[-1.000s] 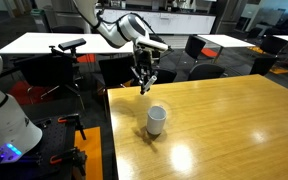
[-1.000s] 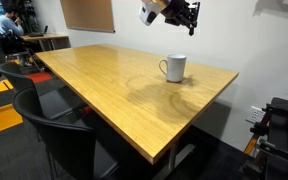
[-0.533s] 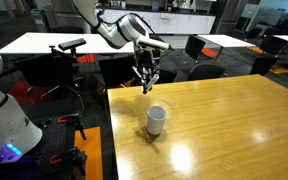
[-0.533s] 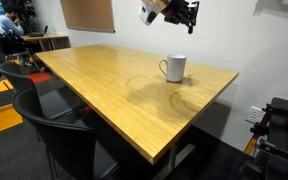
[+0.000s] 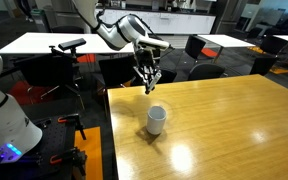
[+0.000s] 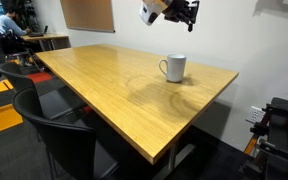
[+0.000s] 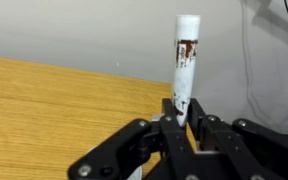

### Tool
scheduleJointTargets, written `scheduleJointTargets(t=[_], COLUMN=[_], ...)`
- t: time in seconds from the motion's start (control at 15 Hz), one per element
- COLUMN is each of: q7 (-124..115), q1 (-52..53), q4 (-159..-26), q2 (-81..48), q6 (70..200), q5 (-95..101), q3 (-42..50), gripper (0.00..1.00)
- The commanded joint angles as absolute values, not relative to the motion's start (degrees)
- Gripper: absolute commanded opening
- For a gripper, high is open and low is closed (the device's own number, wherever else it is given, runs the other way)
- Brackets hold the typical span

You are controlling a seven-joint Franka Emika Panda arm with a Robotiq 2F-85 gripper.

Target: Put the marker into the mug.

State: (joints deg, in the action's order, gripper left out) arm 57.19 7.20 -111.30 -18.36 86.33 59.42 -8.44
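The gripper (image 5: 147,82), jaws clamping the marker (image 7: 183,60) with its long axis tilted, is hanging well above the mug (image 5: 156,120), which is sitting slightly nearer.

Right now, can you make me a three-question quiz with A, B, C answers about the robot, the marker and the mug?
1. Where is the mug?
A. on a chair
B. on the wooden table
C. on the floor

2. What colour is the mug?
A. white
B. red
C. black

3. Where is the marker?
A. inside the mug
B. lying on the table
C. held in the hand

Answers:
1 B: it stands on the tabletop in both exterior views.
2 A: its outside is plain white.
3 C: the wrist view shows the hand shut on it, up in the air.
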Motion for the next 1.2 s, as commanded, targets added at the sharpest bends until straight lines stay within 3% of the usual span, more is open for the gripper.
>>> scheduleJointTargets(t=[0.0, 1.13], q7=[52.9, 48.0], q1=[6.8, 7.8], q4=[-113.8, -108.1], q2=[-17.2, -24.7], q6=[87.6, 87.4], q5=[60.6, 67.7], q3=[-8.4, -8.7], gripper=[0.05, 0.05])
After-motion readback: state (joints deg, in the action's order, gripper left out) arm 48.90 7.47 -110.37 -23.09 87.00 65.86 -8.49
